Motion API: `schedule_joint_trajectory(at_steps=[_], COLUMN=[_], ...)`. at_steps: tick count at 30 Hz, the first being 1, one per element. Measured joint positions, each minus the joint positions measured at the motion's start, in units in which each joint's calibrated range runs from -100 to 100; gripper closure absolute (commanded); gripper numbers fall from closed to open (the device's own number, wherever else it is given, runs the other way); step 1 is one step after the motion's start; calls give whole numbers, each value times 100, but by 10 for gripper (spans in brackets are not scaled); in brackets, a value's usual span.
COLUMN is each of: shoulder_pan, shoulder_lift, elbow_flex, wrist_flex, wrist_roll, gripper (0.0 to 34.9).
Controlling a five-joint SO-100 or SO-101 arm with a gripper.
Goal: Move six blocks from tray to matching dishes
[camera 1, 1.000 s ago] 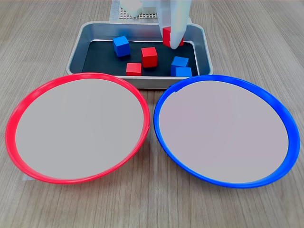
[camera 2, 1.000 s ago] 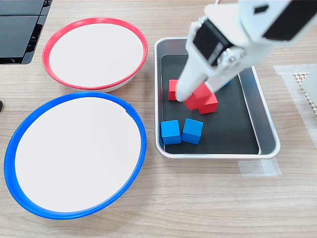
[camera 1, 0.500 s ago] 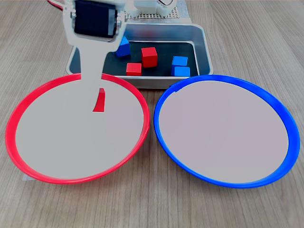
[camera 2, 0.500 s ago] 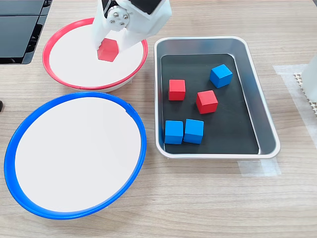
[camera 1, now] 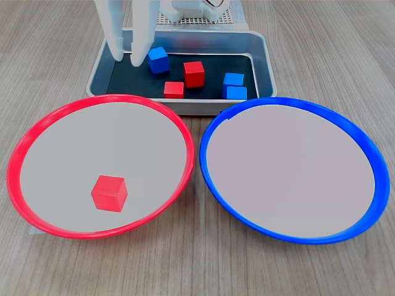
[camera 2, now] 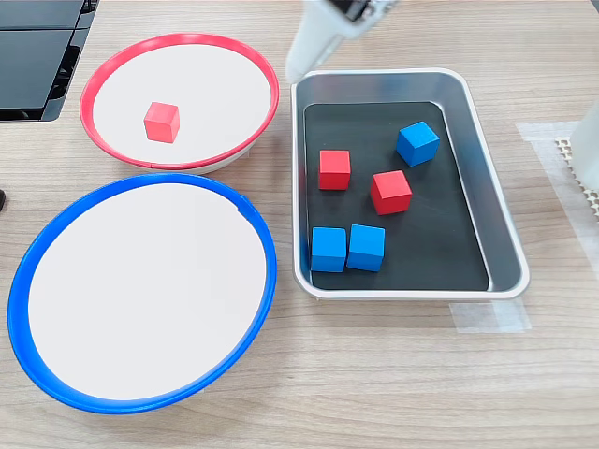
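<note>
Red block (camera 1: 109,192) released since earlier, now lying in red-rimmed dish (camera 1: 24,145); claw (camera 1: 127,58) empty, parted, over tray (camera 1: 262,52); wood-grain bench (camera 1: 308,265).

Lab-style desk: wood-grain tabletop (camera 2: 393,374), taped tray (camera 2: 505,224).

Claw (camera 1: 128,57) points down, white fingers (camera 1: 115,34) parted, nothing between.
</note>
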State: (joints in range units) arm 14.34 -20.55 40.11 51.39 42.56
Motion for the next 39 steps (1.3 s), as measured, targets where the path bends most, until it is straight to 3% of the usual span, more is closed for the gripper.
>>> schedule_joint_trajectory(at_steps=[3,13,19,23,25,29,32,34,36,39], shoulder_pan=[-27,-717,-823,-770,-805,-814,-823,-841,-894,-903], shoulder_lift=[-588,-520,-196,94,239,358,358,358,384,776], elbow_flex=[1034,1706,1942,1978,1978,1942,1525,1053,100,-1225], wrist_flex=[-359,-840,-1330,-1558,-1705,-1729,-1207,-457,392,701], wrist_roll=[444,537,669,752,781,796,791,669,225,-327], gripper=[197,180,197,237,346,347,347,347,347,347])
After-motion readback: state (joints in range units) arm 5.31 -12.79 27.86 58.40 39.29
